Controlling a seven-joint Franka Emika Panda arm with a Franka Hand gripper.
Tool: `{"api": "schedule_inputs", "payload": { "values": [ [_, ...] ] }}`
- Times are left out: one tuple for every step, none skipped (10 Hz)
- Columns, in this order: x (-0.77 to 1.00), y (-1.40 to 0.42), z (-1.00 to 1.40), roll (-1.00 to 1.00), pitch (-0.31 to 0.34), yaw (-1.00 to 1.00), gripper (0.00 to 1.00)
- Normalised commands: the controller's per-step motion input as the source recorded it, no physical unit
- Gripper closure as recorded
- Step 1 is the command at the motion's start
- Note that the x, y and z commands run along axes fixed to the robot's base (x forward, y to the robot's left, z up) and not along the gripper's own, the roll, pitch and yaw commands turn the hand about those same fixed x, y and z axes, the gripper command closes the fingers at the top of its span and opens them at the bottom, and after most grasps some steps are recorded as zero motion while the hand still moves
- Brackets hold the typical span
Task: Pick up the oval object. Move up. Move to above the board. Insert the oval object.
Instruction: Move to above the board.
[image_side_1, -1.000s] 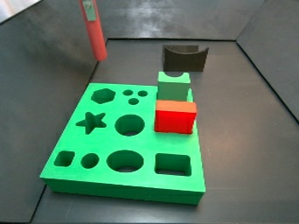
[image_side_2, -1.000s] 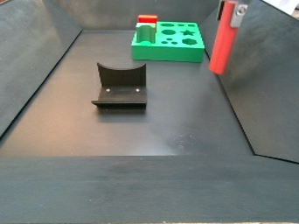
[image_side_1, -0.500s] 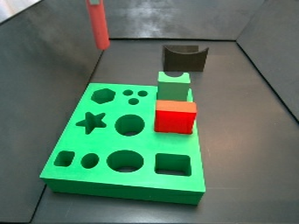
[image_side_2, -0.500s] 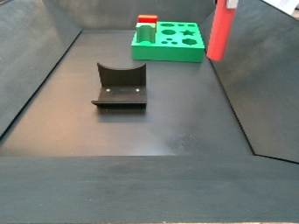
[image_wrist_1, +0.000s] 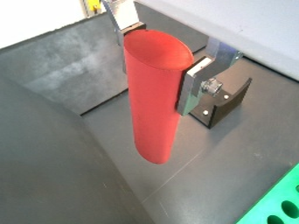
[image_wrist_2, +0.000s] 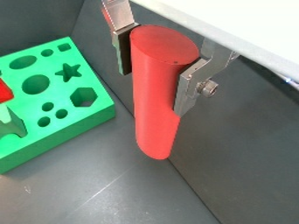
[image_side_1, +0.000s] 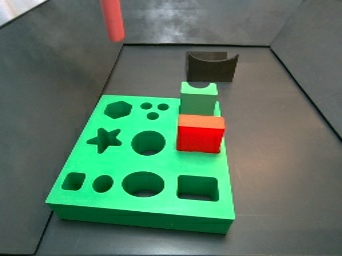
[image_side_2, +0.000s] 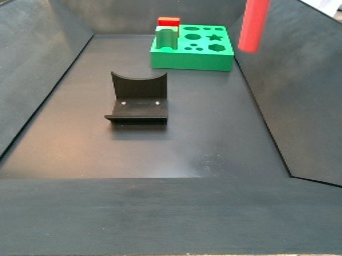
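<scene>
My gripper (image_wrist_1: 160, 54) is shut on the oval object (image_wrist_1: 155, 98), a tall smooth salmon-red peg hanging upright, clear of the floor. Both wrist views show the silver fingers (image_wrist_2: 191, 80) pressed on its two sides near the top end; it also shows in the other wrist view (image_wrist_2: 156, 96). In both side views only the peg's lower part shows (image_side_1: 114, 20) (image_side_2: 253, 25), high at the frame edge; the gripper is out of view there. The green board (image_side_1: 143, 160) with cut-out holes lies on the floor, off to the side of the peg (image_wrist_2: 47, 96) (image_side_2: 194, 47).
A bright red cube (image_side_1: 202, 132) and a small green block (image_side_1: 199, 97) stand on the board's edge. The dark fixture (image_side_2: 138, 98) stands on the floor mid-enclosure, also in a wrist view (image_wrist_1: 225, 101). Grey walls (image_side_1: 54, 50) enclose the floor.
The peg has risen in both side views; its upper part and the gripper have left the frame at the top.
</scene>
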Motion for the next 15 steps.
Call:
{"api": "schedule_inputs", "payload": {
  "values": [
    [-0.02, -0.01, 0.87, -0.15, 0.042, -0.03, 1.00],
    [-0.02, 0.00, 0.79, -0.15, 0.045, -0.03, 1.00],
    [-0.02, 0.01, 0.58, -0.14, 0.050, -0.03, 1.00],
    [-0.01, 0.00, 0.49, -0.14, 0.050, -0.03, 1.00],
    [-0.01, 0.01, 0.32, -0.13, 0.051, -0.03, 1.00],
    [-0.01, 0.01, 0.18, -0.13, 0.050, -0.03, 1.00],
    [0.58, -1.00, 0.09, -0.05, 0.043, 1.00, 1.00],
    [0.58, -1.00, 0.08, -0.05, 0.042, 1.00, 1.00],
    [0.61, -1.00, 0.07, -0.03, 0.054, 1.00, 1.00],
    [0.64, -1.00, 0.08, -0.04, 0.058, 1.00, 1.00],
    [0.63, -1.00, 0.08, -0.03, 0.061, 1.00, 1.00],
    [0.63, -1.00, 0.09, -0.03, 0.062, 1.00, 1.00],
    [0.67, -1.00, 0.09, -0.03, 0.067, 1.00, 1.00],
    [0.70, -1.00, 0.09, -0.02, 0.073, 1.00, 1.00],
    [0.56, -0.71, 0.05, 0.00, 0.085, 1.00, 1.00]
  ]
}}
